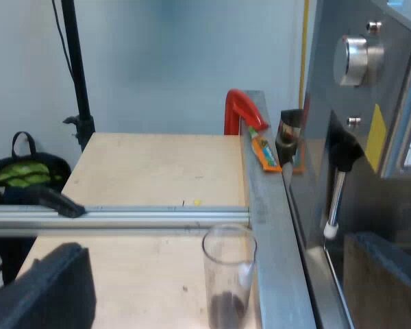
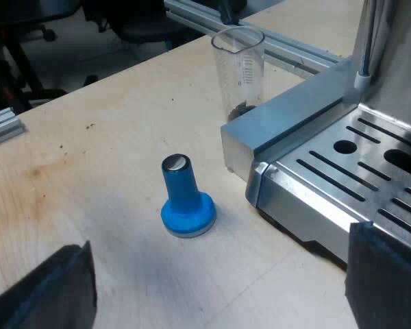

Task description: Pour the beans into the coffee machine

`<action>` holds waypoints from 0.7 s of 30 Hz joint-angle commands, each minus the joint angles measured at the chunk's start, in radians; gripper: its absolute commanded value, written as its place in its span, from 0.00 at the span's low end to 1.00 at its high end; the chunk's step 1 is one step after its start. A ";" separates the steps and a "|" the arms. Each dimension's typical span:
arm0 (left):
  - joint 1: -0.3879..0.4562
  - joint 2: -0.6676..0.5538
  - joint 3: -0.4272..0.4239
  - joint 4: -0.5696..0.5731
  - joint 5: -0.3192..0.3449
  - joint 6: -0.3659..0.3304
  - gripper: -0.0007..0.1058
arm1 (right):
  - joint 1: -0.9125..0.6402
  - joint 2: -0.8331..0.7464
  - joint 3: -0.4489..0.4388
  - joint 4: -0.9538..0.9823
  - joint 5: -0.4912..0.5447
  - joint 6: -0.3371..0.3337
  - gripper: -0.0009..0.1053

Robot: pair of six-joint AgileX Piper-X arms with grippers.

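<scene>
Clear measuring glass [image 2: 238,68], brushed-metal espresso machine [image 2: 294,127], wooden table [image 2: 89,171].

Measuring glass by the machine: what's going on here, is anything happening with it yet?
Nothing is held yet. The measuring glass, with a little dark fill at its bottom, probably beans, stands on the wooden table beside the espresso machine. The left hand faces it, open, touching nothing. The right hand hangs open over the table near the upright blue tamper.

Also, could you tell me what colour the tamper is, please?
The tamper is blue with a shiny top, best seen in the right wrist view.
</scene>
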 commanded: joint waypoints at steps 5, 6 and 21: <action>-0.001 0.058 0.131 -0.155 -0.018 -0.100 0.67 | 0.001 -0.002 -0.002 -0.014 0.004 -0.004 0.72; -0.001 0.062 0.139 -0.168 -0.018 -0.100 0.67 | 0.001 -0.002 -0.002 -0.014 0.004 -0.004 0.72; -0.001 0.309 0.244 -0.365 0.021 0.074 0.67 | 0.001 -0.002 -0.002 -0.014 0.004 -0.004 0.72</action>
